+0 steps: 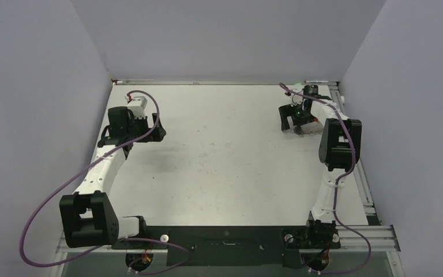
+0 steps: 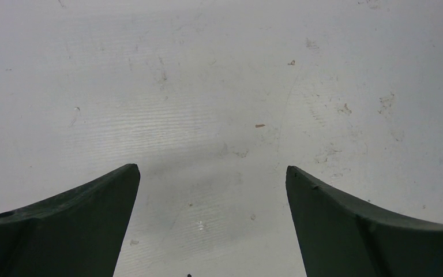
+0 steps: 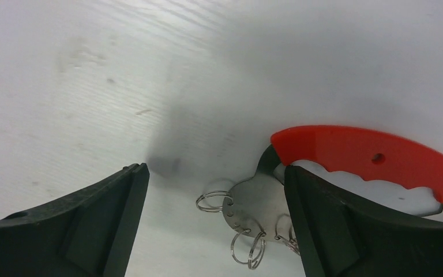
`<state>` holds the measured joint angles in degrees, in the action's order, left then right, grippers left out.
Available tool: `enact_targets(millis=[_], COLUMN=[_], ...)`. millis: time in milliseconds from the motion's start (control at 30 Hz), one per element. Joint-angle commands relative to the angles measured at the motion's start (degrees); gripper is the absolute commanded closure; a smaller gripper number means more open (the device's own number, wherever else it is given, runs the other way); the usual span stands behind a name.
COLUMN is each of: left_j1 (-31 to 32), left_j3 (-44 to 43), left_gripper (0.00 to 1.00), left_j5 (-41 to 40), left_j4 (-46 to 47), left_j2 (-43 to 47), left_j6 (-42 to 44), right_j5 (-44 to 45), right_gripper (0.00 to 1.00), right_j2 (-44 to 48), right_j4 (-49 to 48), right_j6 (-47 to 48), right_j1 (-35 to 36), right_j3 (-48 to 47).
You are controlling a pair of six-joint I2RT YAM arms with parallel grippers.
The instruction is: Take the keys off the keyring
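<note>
My right gripper [image 3: 214, 170] hangs open over the keyring [image 3: 248, 245], red strap [image 3: 363, 153] beside my right finger; I should centre on the silver tab [image 3: 254, 199] before pinching; my left gripper [image 2: 212, 168] hovers open over the table [image 2: 207, 86], well apart.

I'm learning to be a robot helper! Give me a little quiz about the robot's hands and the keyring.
1. True or false: the left hand is holding something.
2. The curved piece on the keyring is: A blue, B red, C green.
3. Which hand is at the keyring, with its fingers wide apart?

Key: 1 false, it is open over bare table. 2 B. 3 the right hand.
</note>
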<state>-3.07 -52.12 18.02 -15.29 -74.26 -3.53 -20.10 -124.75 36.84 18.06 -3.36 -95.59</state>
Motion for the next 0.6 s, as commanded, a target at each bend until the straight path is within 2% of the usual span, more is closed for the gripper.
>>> enact_targets(millis=[0,167,267,367,567], left_j1=[0.1,0.4,0.8,1.1,1.2], left_j3=[-2.1,-2.7,-4.1,-5.6,-6.3], left_gripper=[0.04,0.04,0.04,0.04,0.04], left_j5=[0.5,1.2,2.1,2.1,2.1], left_j4=[0.8,0.0,-1.9,-3.8,-5.7], left_j2=[-0.3,-1.4,-3.0,-4.1,-4.1], left_j6=[1.1,1.5,1.7,2.0,2.4], right_j5=[-9.6,-18.9,-23.9,-25.8,-21.2], right_gripper=[0.1,0.1,0.1,0.1,0.1], right_j2=[3.6,9.1,10.0,9.0,6.2], right_j4=[0.1,-9.4,-16.1,-15.9,-8.6], right_j6=[-7.5,-16.9,-23.2,-23.7,-14.7], right_j1=[6.9,16.0,21.6,26.5,24.5], right_j3=[7.9,17.0,18.3,12.3,-2.3])
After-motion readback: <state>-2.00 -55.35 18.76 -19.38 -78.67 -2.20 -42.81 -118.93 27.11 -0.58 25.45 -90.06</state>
